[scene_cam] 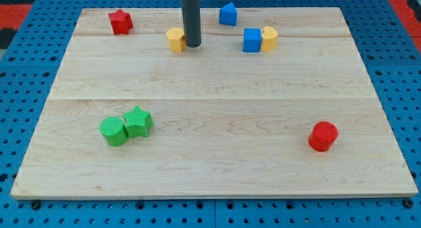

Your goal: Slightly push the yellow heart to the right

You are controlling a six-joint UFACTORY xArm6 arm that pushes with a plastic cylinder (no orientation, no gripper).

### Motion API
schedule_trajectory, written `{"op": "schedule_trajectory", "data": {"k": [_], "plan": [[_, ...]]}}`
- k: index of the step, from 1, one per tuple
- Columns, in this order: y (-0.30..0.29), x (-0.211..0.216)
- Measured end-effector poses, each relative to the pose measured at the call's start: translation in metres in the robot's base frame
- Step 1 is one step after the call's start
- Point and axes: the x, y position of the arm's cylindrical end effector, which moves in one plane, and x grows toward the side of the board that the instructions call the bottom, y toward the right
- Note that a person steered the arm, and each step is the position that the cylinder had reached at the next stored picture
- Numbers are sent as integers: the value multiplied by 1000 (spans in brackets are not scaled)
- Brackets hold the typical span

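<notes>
A yellow hexagon (pixel 175 39) lies near the view's top, left of centre, on the wooden board (pixel 210 156). My tip (pixel 192 45) rests on the board right against the hexagon's right side, touching it or nearly so. The dark rod rises straight up from there and leaves the view at the top. A second yellow block (pixel 270 39), the heart, sits further to the view's right, touching a blue cube (pixel 251 40).
A blue triangle-like block (pixel 227 14) sits at the top, right of the rod. A red star (pixel 120 22) is at the top left. A green cylinder (pixel 113 131) and a green star (pixel 138 121) touch at the lower left. A red cylinder (pixel 323 136) is at the lower right.
</notes>
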Motion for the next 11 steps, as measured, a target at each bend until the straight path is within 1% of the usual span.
{"op": "schedule_trajectory", "data": {"k": [1,2,3,4,5,7,9,10,11], "plan": [[2,-24],[32,-49],[80,-46],[96,-26],[144,-23],[147,-14],[145,-14],[137,-24],[142,-57]]}}
